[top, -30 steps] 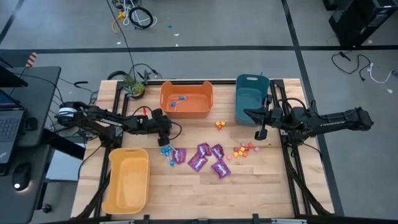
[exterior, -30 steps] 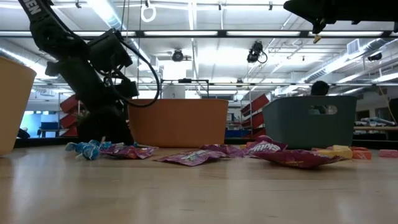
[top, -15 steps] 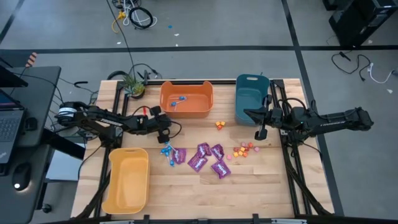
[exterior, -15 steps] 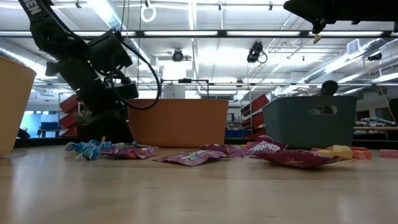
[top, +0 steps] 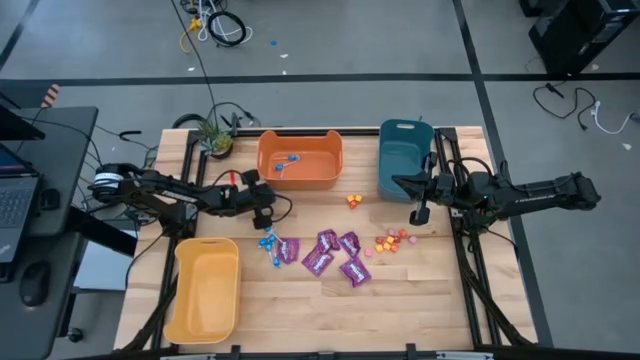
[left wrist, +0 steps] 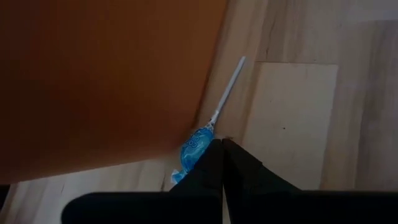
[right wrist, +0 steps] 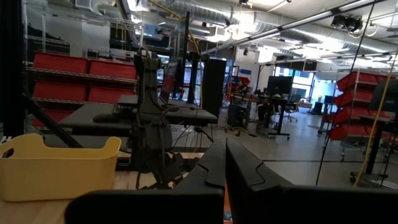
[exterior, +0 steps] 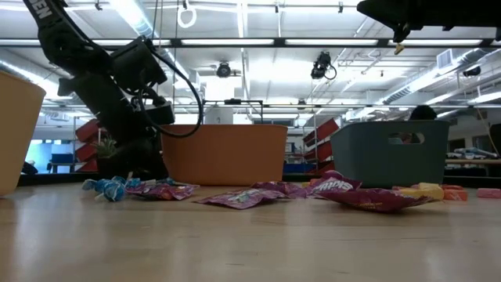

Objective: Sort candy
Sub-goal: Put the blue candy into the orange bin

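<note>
My left gripper (top: pixel 266 214) (left wrist: pixel 222 142) is shut low over the table, just in front of the orange bin (top: pixel 300 183) (left wrist: pixel 106 81). A blue-wrapped lollipop (left wrist: pixel 196 145) lies beside its fingertips, its stick (left wrist: pixel 227 88) pointing away along the wood. More blue lollipops (top: pixel 267 240) (exterior: pixel 109 188), purple packets (top: pixel 335 255) (exterior: pixel 344 192) and small orange and pink pieces (top: pixel 392 240) lie mid-table. My right gripper (top: pixel 420 213) (right wrist: pixel 225 148) hangs shut above the table, next to the teal bin (top: pixel 403 168). My left gripper comes slanting down from the table's left, and its shut fingers (left wrist: pixel 211 163) stand against the side of the lollipop's blue head (left wrist: pixel 200 138). I cannot tell whether any wrapper is caught between them. The lollipop lies flat on the table.
A yellow bin (top: pixel 205 292) stands at the near left. The orange bin holds two blue lollipops (top: pixel 285 162). A few orange pieces (top: pixel 353 200) lie between the orange and teal bins. A small plant (top: pixel 213 135) sits at the far left corner.
My left gripper has shut its fingers beside the lollipop, rolling its wrist a little while staying in place. The right arm has kept still.
</note>
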